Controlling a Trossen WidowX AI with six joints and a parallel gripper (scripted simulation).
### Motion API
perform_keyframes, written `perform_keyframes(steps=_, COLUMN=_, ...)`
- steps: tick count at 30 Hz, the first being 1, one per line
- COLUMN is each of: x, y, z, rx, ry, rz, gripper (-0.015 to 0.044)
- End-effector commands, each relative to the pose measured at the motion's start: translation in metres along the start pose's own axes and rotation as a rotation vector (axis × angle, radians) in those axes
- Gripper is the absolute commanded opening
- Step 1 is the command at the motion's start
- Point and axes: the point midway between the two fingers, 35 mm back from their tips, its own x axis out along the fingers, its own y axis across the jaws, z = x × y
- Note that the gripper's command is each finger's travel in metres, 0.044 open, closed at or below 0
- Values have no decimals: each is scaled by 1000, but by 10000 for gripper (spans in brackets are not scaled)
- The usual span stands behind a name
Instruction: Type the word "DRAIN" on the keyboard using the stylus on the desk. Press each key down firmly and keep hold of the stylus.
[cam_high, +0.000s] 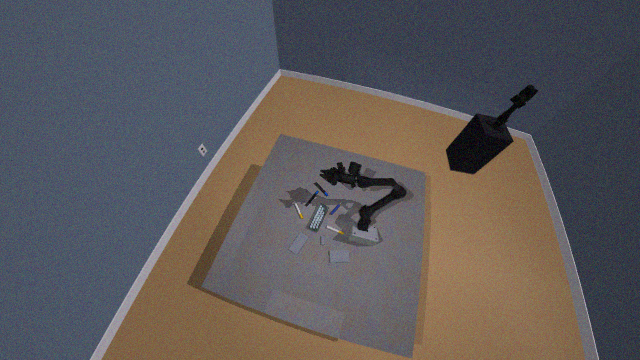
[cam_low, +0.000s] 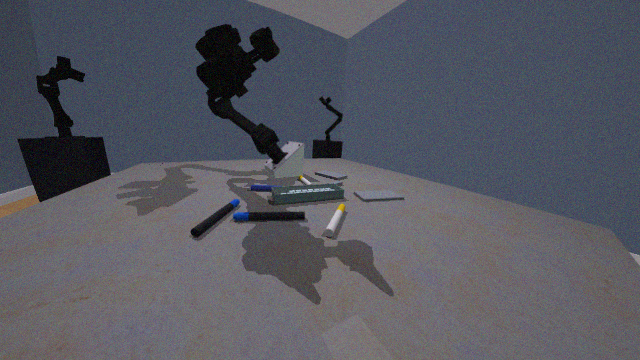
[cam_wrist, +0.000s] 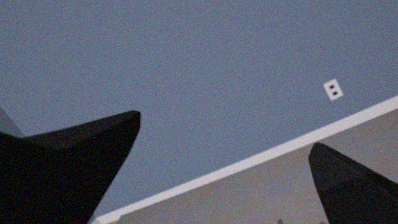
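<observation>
My gripper (cam_high: 322, 174) (cam_wrist: 225, 135) is open and empty, raised above the desk beyond the black pens. The small keyboard (cam_high: 317, 218) (cam_low: 308, 195) is dark green with pale keys and lies on the desk. Which pen is the stylus I cannot tell. One black pen with a blue end (cam_high: 320, 188) (cam_low: 215, 219) lies nearest below the gripper; another black pen with a blue end (cam_high: 311, 199) (cam_low: 275, 216) lies between it and the keyboard. A white pen with a yellow end (cam_high: 298, 210) (cam_low: 335, 220), another such pen (cam_high: 333, 229) (cam_low: 305, 180) and a blue pen (cam_high: 335, 209) (cam_low: 261, 188) lie around the keyboard.
A flat grey slab (cam_high: 298, 243) (cam_low: 378, 195), another slab (cam_high: 339, 256) (cam_low: 331, 175) and a small grey piece (cam_high: 322, 240) lie on the desk (cam_high: 370, 300) beyond the keyboard. The arm's pale base (cam_high: 365, 234) (cam_low: 292, 165) stands beside one white pen.
</observation>
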Motion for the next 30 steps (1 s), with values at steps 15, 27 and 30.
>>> perform_keyframes(steps=15, x=52, y=1, z=-193, rx=105, ry=844, rz=-313, gripper=46)
perform_keyframes(steps=27, x=7, y=-8, z=-317, rx=-241, ry=1395, rz=-718, gripper=0)
perform_keyframes(steps=30, x=-3, y=-11, z=-332, rx=-354, ry=1465, rz=-790, gripper=0)
